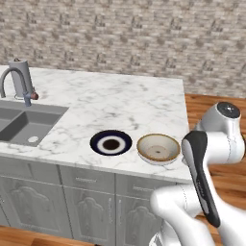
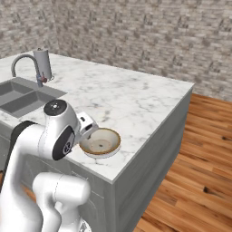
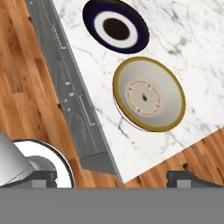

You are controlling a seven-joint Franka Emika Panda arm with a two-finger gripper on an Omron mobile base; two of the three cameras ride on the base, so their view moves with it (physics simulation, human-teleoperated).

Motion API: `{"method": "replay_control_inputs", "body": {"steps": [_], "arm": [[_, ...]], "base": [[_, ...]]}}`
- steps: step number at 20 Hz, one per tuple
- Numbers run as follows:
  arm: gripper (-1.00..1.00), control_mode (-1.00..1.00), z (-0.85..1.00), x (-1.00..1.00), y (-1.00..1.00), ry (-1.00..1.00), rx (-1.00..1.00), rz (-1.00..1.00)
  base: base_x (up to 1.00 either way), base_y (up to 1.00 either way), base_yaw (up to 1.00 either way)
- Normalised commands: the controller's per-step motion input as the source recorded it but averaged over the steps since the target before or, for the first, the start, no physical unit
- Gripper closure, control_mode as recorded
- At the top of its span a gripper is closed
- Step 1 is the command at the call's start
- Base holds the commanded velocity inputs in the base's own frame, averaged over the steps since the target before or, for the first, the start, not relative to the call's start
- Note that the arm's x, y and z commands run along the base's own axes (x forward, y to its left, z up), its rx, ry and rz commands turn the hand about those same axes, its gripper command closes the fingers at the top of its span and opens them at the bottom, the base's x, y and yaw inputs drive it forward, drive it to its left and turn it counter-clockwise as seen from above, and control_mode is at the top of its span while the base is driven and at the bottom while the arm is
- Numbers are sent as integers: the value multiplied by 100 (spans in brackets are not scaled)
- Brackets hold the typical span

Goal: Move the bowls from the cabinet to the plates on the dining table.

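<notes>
The gripper (image 3: 113,177) had its two dark fingertips (image 3: 186,177) spread wide apart with nothing between them, hanging above the corner of the dining table (image 1: 120,103). Below it a tan bowl (image 3: 148,94) sat near the table's front edge. Just beside it lay the black plate (image 1: 111,142), bare, with the sink (image 1: 21,125) well apart further along.
</notes>
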Motion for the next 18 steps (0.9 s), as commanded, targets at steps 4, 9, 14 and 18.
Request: {"method": "replay_control_inputs", "body": {"steps": [4, 9, 14, 18], "arm": [[-100, -100, 24, -35, 0, -11, 2, -5], [-100, -100, 25, -33, 0, -12, 2, -4], [-100, -100, 25, -29, 0, -12, 1, -4], [-100, -100, 28, -26, 0, -13, 1, -4]], "base": [[0, 0, 0], [0, 0, 0], [0, 0, 0], [0, 0, 0]]}}
